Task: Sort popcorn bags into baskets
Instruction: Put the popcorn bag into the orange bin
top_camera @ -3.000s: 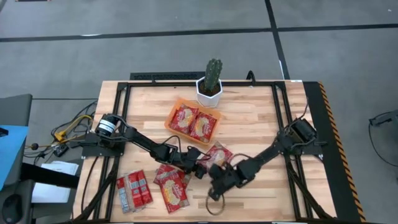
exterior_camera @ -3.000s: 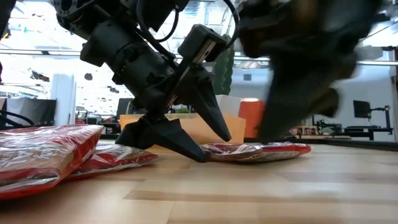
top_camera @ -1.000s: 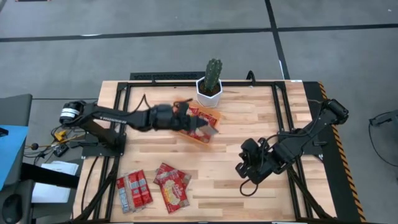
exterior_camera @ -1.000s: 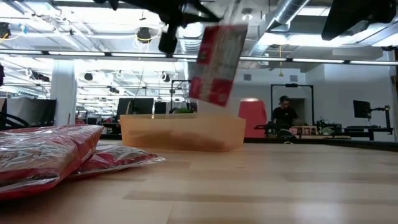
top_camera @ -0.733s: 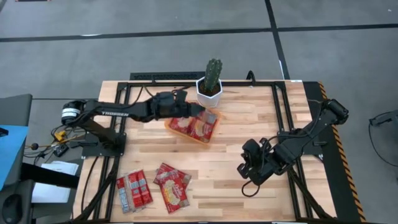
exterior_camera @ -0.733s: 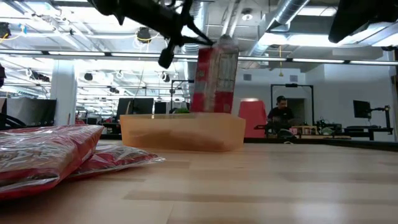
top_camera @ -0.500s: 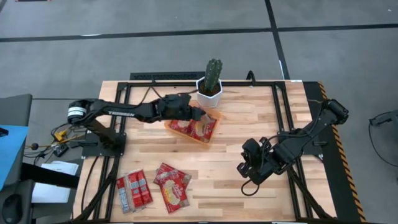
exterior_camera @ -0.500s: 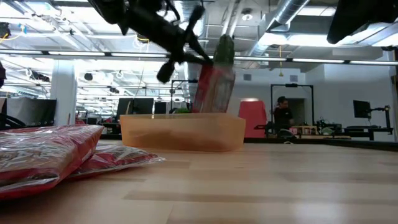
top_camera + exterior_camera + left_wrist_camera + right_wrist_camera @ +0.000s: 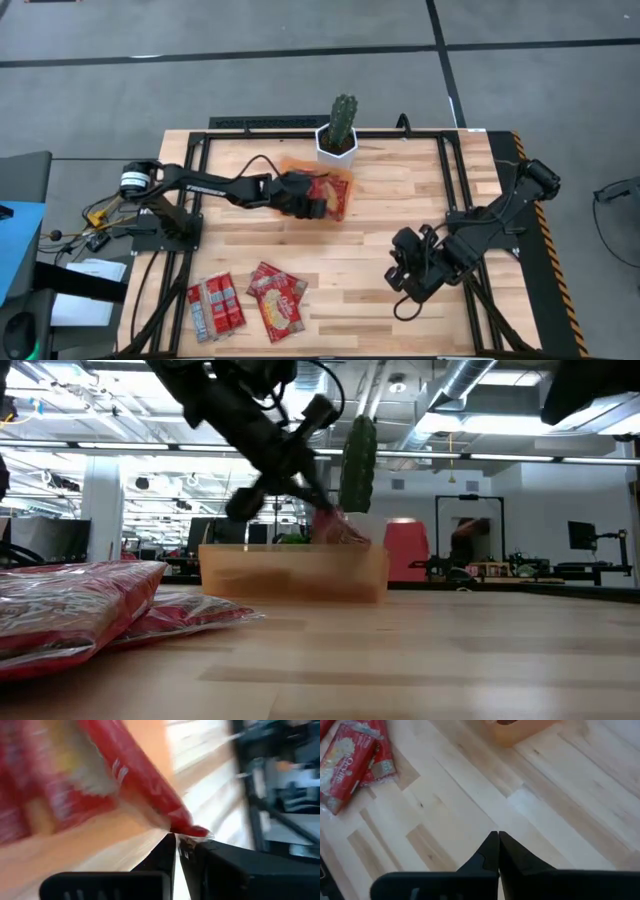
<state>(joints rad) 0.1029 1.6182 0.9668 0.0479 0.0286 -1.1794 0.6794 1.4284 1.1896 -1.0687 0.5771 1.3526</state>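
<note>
My left gripper (image 9: 318,208) reaches from the table's left over the orange basket (image 9: 298,164) at the far middle. It is shut on a red popcorn bag (image 9: 340,530), which dips behind the basket's near wall (image 9: 290,575). More red bags lie flat in the basket (image 9: 334,192). Other popcorn bags lie near the front left: striped ones (image 9: 215,305) and a small pile (image 9: 278,298). My right gripper (image 9: 398,283) is shut on nothing, above bare wood right of the middle. My left gripper pinches the bag's sealed edge at one corner (image 9: 192,831) between its two fingertips. The fingers slant down from the table's left to above the basket. The bag tilts away from the fingers over the basket's floor; whether it rests on the bags below, I cannot tell.
A white pot with a green cactus (image 9: 340,135) stands just behind the basket, close to my left gripper. A black frame (image 9: 450,150) runs around the wooden table top. Bare wood (image 9: 470,820) lies between the basket and my right gripper.
My left gripper has gone down toward the basket, tipping more steeply. The bag hung upright well above the basket; it has sunk behind the basket's wall and tipped over to a slant.
</note>
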